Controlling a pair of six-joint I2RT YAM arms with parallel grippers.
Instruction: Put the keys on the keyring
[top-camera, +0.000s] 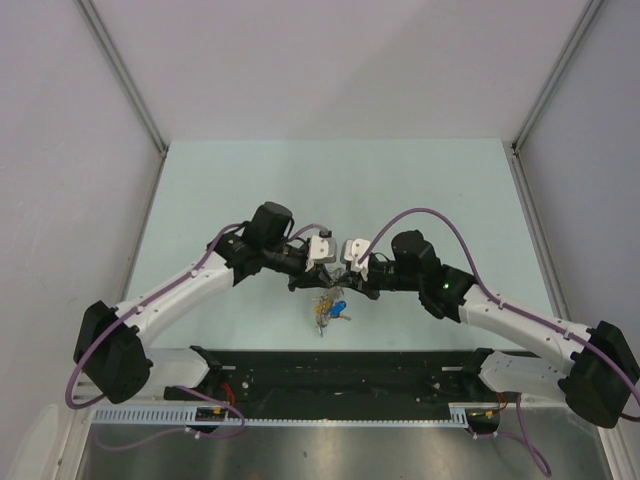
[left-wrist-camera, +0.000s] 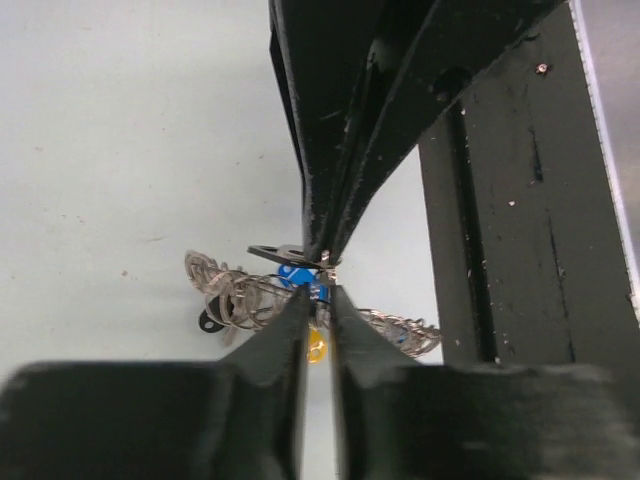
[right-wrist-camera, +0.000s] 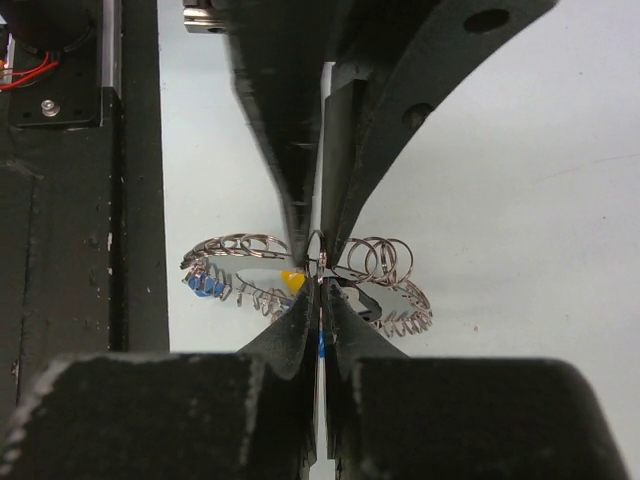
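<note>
One keyring (right-wrist-camera: 385, 262), at least three keys (right-wrist-camera: 292, 280), two hands (left-wrist-camera: 318, 300) (right-wrist-camera: 320, 295).

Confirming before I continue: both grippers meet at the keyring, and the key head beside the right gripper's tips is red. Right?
Not red: the right wrist view shows that the key head is yellow. The rest stands: the left gripper and the right gripper meet at the keyring.

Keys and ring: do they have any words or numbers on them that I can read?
No words or numbers can be read: none on the keys, the keyring or the black rail. The keys are tiny and partly hidden, so small stamps cannot be ruled out.
</note>
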